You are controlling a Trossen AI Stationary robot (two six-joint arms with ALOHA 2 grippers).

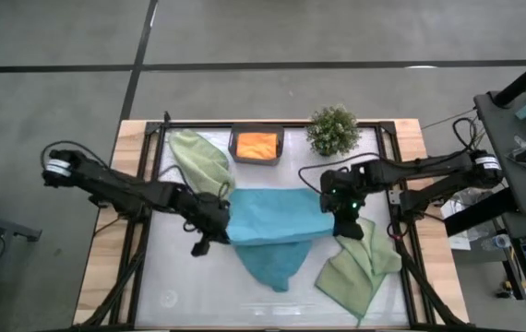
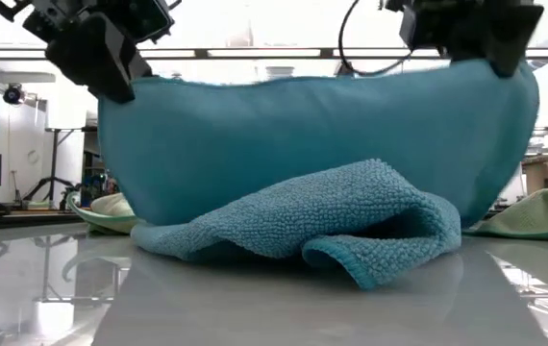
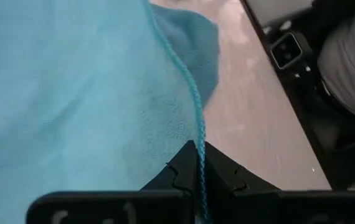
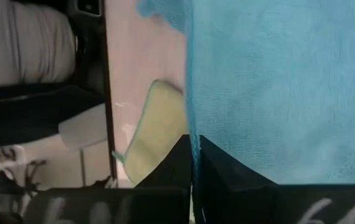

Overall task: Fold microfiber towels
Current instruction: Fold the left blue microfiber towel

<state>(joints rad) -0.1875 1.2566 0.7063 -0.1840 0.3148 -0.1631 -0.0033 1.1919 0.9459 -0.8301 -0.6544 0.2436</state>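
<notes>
A teal towel (image 1: pixel 277 214) hangs stretched between my two grippers over the middle of the table. My left gripper (image 1: pixel 222 221) is shut on its left end and my right gripper (image 1: pixel 335 219) on its right end. In the low view its top edge (image 2: pixel 312 85) sags a little between them. Its lower end lies crumpled on the table in front of and below the stretched part. One sage green towel (image 1: pixel 198 159) lies at the far left, another (image 1: pixel 360 269) at the near right. An orange towel (image 1: pixel 257 145) sits in the dark tray. My left gripper pinches the teal towel's hemmed edge (image 3: pixel 196 152) between its two shut fingers, at the towel's upper left corner (image 2: pixel 125 85). The fingers slant down from the table's left. The cloth hangs below them. My right gripper pinches the towel's hemmed edge (image 4: pixel 191 144) between its two shut fingers, at the upper right corner (image 2: pixel 505 69). It slants down from the table's right. The cloth hangs below the fingers, drawn fairly flat toward the other gripper.
A dark grey tray (image 1: pixel 234 148) and a small potted plant (image 1: pixel 334 130) stand at the table's far edge. A black frame rail (image 1: pixel 394 198) runs along the right side. Bare tabletop (image 1: pixel 198 295) shows at the near left.
</notes>
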